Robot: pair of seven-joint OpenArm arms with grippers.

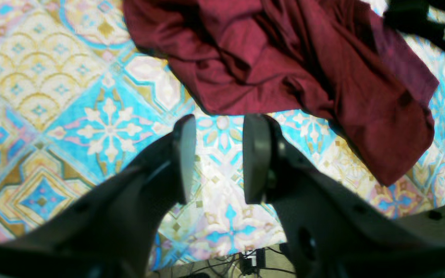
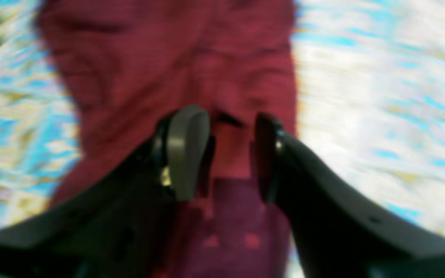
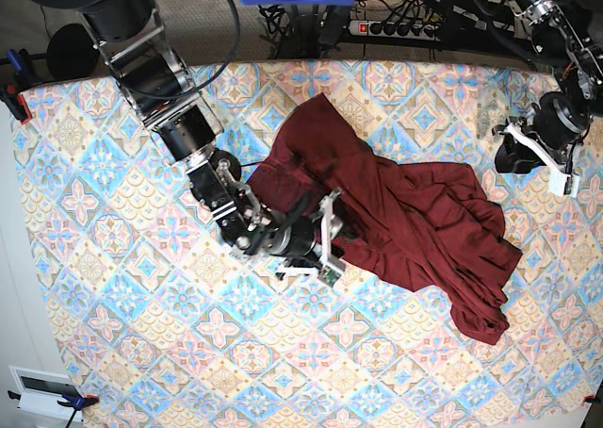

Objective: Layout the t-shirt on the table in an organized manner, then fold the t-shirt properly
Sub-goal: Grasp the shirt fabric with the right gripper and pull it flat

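The dark maroon t-shirt (image 3: 415, 211) lies crumpled in a bunched heap across the middle and right of the patterned table (image 3: 141, 305). My right gripper (image 3: 332, 239) sits at the heap's near-left edge. In the blurred right wrist view its fingers (image 2: 187, 150) stand apart, with the t-shirt (image 2: 168, 58) under and between them. My left gripper (image 3: 516, 153) hovers near the far right edge, apart from the cloth. In the left wrist view this gripper (image 1: 220, 119) is open over bare table (image 1: 52, 96), empty, with the t-shirt (image 1: 284, 58) just beyond its tips.
A power strip with cables (image 3: 405, 23) runs behind the table's far edge. A red clamp (image 3: 19, 103) grips the left edge, and a white box (image 3: 42, 390) sits below the near-left corner. More cables (image 1: 253, 262) show past the edge under my left gripper.
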